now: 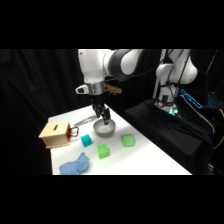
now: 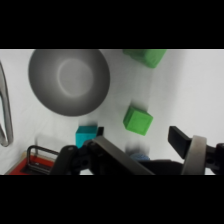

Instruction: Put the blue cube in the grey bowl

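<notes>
The blue cube (image 1: 87, 140) is still sitting on the desk (image 1: 145, 160) just beside the empty grey bowl (image 1: 105, 130), ungrasped, while the claw (image 1: 103, 117) is hanging over the bowl, spread and holding nothing.

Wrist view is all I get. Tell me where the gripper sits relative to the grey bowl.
Observer: From the side, the gripper hangs just above the grey bowl, over its rear rim.
Operator: Now give me what lies past the blue cube.
Observer: A tan wooden box stands at the left edge of the table, beyond the blue cube.
Operator: Report anything near the front edge.
Observer: A crumpled light-blue cloth lies at the front left corner.
</notes>
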Motion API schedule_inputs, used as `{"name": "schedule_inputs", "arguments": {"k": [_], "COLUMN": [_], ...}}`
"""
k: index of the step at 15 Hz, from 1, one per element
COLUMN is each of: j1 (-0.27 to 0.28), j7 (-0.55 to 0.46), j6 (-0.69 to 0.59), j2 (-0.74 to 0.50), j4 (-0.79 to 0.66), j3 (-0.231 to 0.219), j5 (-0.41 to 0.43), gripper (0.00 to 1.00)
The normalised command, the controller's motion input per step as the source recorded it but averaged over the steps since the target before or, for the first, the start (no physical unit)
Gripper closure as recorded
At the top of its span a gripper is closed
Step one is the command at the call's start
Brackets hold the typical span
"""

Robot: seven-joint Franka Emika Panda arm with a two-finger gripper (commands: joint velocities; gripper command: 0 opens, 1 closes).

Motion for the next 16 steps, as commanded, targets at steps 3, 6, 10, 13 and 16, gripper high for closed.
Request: {"name": "schedule_inputs", "arguments": {"k": [3, 6, 10, 13, 16], "j1": [-0.092, -0.08, -0.062, -0.078, -0.062], "j7": [-0.23, -0.17, -0.11, -0.11, -0.09], "j6": [-0.01, 0.0, 0.11, 0.1, 0.1], "j2": [0.35, 0.38, 0.4, 0.28, 0.24], "j4": [0.48, 0.48, 0.44, 0.32, 0.26], "j3": [-0.008, -0.009, -0.021, -0.009, 0.01], "j5": [-0.04, -0.068, -0.122, -0.091, -0.07], "gripper": [0.0, 0.0, 0.0, 0.0, 0.0]}}
